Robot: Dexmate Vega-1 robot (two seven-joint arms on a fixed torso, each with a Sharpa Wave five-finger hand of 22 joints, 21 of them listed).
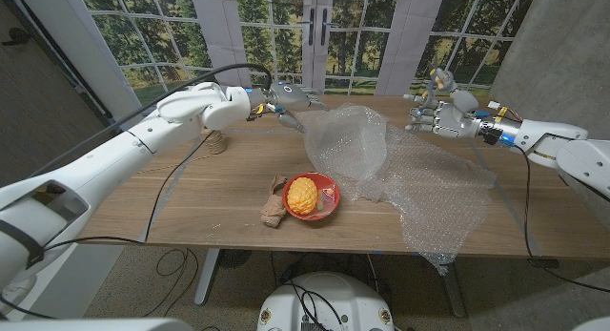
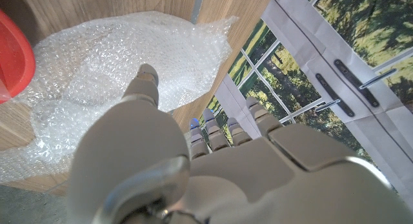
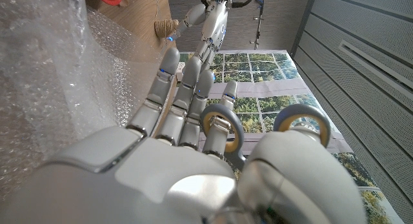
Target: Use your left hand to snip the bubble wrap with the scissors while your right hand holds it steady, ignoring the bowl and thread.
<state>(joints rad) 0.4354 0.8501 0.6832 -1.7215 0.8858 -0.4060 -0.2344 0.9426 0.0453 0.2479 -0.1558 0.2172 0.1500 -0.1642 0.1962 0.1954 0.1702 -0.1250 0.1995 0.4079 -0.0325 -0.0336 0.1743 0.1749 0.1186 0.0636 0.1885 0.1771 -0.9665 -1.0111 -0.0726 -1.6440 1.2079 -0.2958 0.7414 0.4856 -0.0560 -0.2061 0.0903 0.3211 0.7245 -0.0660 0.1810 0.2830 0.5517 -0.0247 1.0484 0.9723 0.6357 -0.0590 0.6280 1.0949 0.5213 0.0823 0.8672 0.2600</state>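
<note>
Room: a wooden counter [image 1: 219, 193] is standing before tall windows looking onto trees, with grey wall panels to the robot's right.
Bubble wrap: the bubble wrap [image 1: 419, 183] is lying crumpled over the counter's right half, one bunched end rising between the two hands.
Left hand: the left hand [image 1: 286, 95] is hovering above the counter's far edge, just beside the raised end of the wrap; its fingers are looking partly curled, and it is not gripping anything.
Right hand: the right hand [image 1: 437, 112] is hanging in the air holding the scissors, near the wrap's far edge and not touching it, probably waiting to press it steady.
Scissors: the scissors are in the right hand.
Bowl: a red bowl [image 1: 324, 185] holding a yellow object is sitting nearer the robot than both hands, touching the wrap's edge.
Thread: a twine spool [image 1: 215, 140] is sitting below the left forearm, well apart from the wrap.
Progress: the snip is seemingly not yet started.
</note>
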